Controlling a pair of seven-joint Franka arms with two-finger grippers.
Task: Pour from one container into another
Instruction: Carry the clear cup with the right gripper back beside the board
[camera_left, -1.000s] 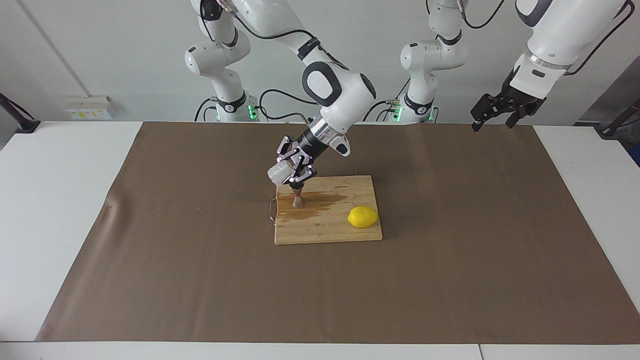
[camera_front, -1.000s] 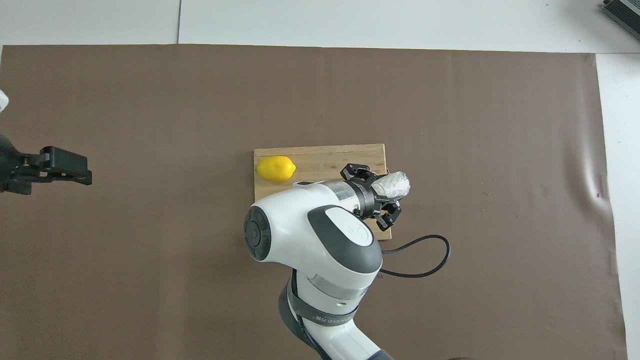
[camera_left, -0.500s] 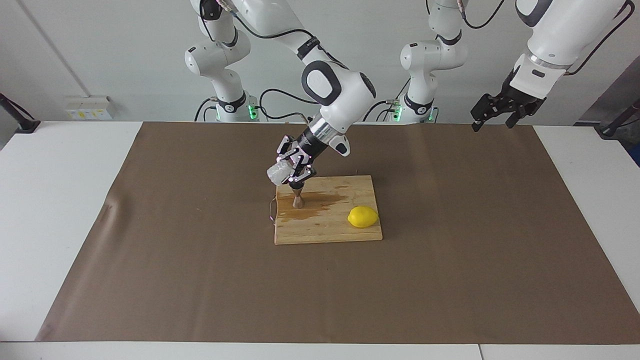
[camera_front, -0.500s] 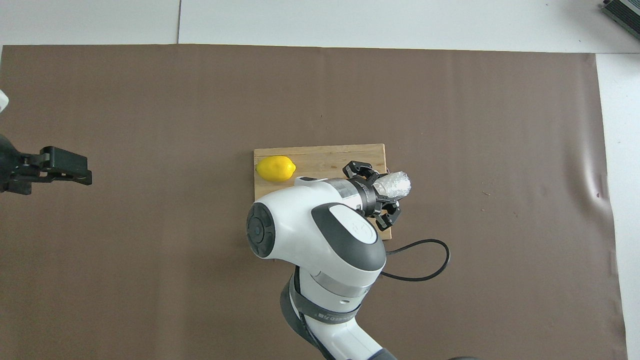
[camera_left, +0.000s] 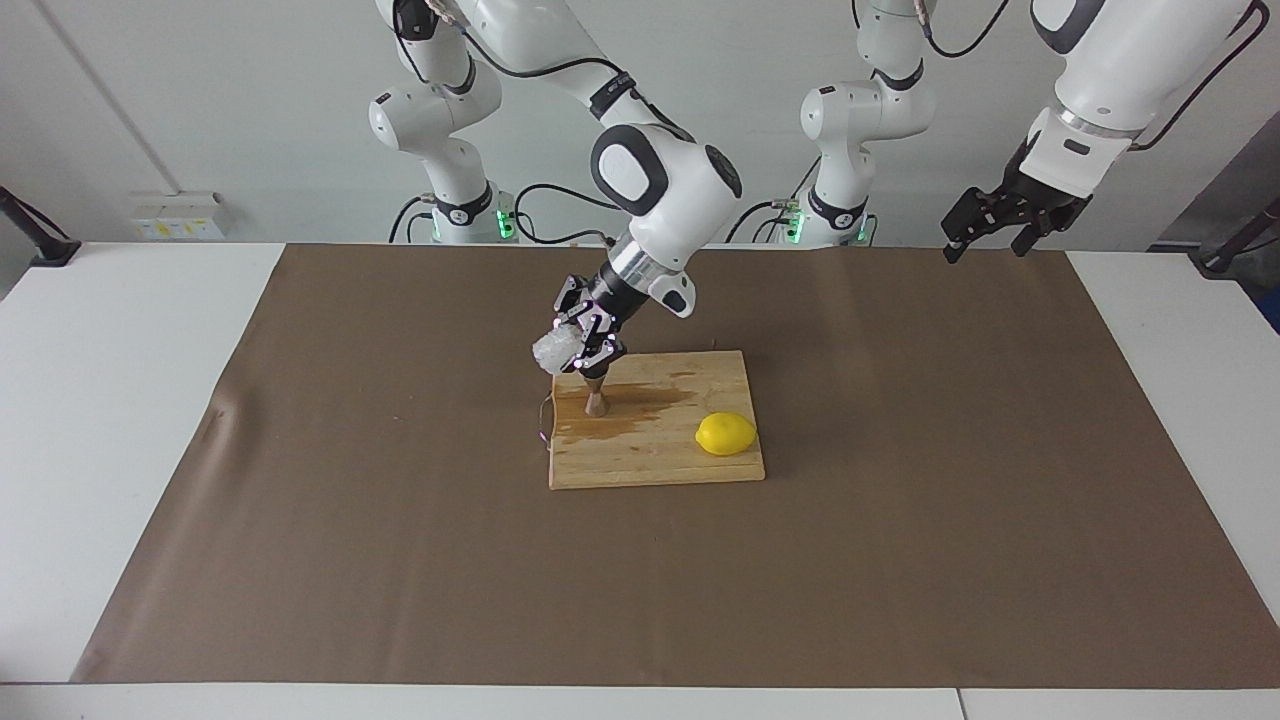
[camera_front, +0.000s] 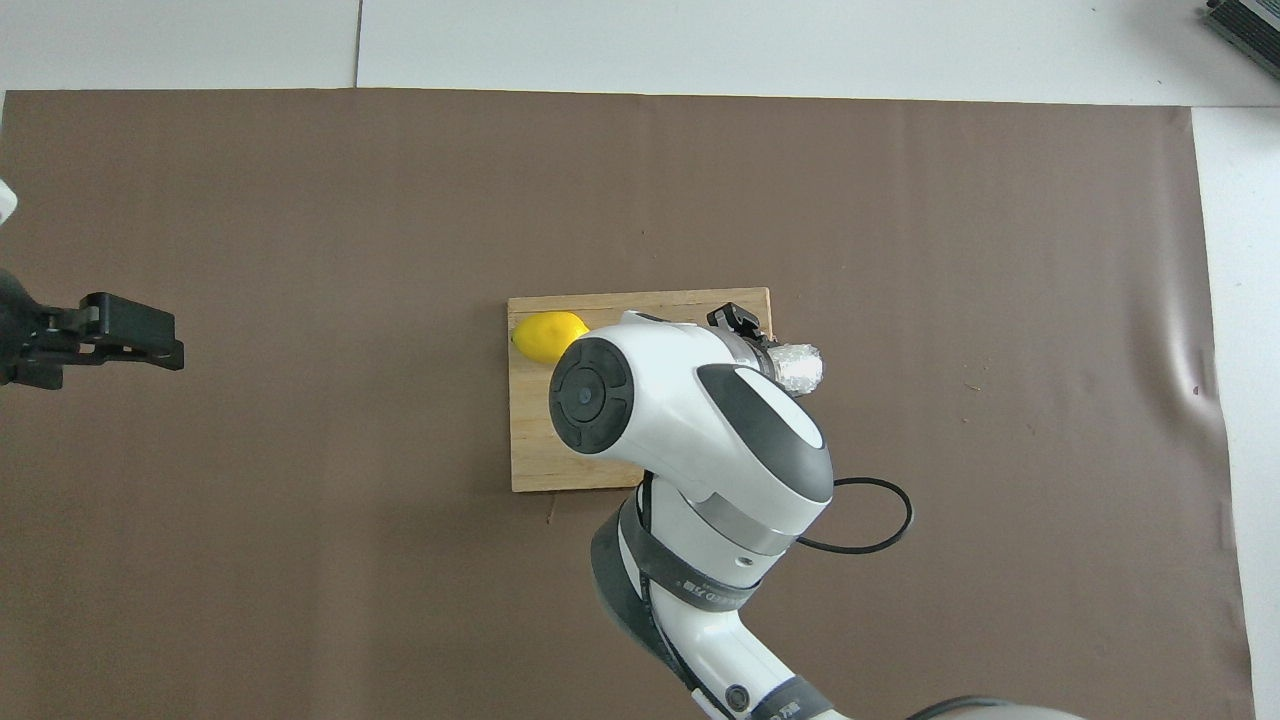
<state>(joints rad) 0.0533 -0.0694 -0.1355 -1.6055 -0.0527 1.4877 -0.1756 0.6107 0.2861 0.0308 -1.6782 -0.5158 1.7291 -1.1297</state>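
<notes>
My right gripper (camera_left: 578, 345) (camera_front: 775, 362) is shut on the clear faceted glass cup (camera_left: 553, 350) (camera_front: 799, 367) and holds it tipped on its side just above the steel jigger (camera_left: 595, 397). The jigger stands upright on the wooden cutting board (camera_left: 655, 450) (camera_front: 540, 450), near the middle of the edge toward the right arm's end. In the overhead view the right arm hides the jigger. A wet patch (camera_left: 640, 400) darkens the board beside the jigger. My left gripper (camera_left: 985, 238) (camera_front: 120, 335) hangs open and empty, high over the mat's edge at the left arm's end, waiting.
A yellow lemon (camera_left: 726, 434) (camera_front: 540, 335) lies on the board toward the left arm's end. A brown mat (camera_left: 400, 560) covers the table. A black cable (camera_front: 870, 520) loops beside the right arm.
The right arm's wrist and elbow have swung round; the cup has shifted slightly and stays tipped over the jigger. The left arm has not moved.
</notes>
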